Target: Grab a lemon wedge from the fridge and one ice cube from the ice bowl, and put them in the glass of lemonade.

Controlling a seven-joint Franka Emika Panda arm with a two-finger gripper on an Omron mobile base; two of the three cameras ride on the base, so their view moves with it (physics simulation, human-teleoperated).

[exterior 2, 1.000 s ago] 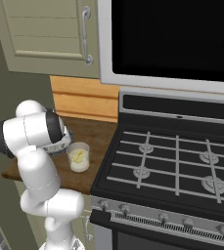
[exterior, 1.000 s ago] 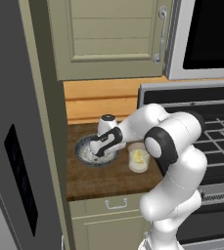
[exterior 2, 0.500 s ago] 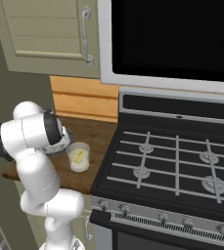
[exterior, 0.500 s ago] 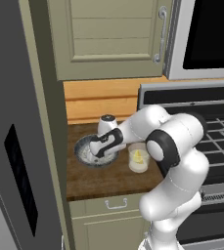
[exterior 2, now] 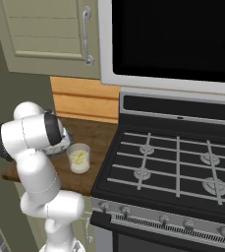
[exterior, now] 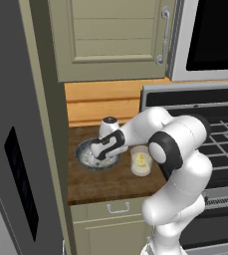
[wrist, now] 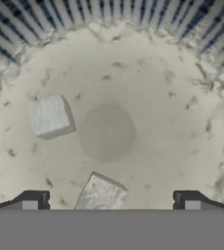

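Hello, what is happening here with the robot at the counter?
The robot arm is reaching into the ice bowl on the wooden counter beside the stove. Its pincer is open, low inside the bowl, with one ice cube between its tips and another cube off to the side. The glass of lemonade stands next to the bowl, with a lemon wedge already in it.

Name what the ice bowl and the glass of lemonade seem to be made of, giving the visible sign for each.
Ice bowl: probably glazed ceramic, judging by its ribbed dark outside and matte, speckled whitish inside. Glass of lemonade: looks like clear glass, since the pale liquid and the lemon wedge show through its wall.
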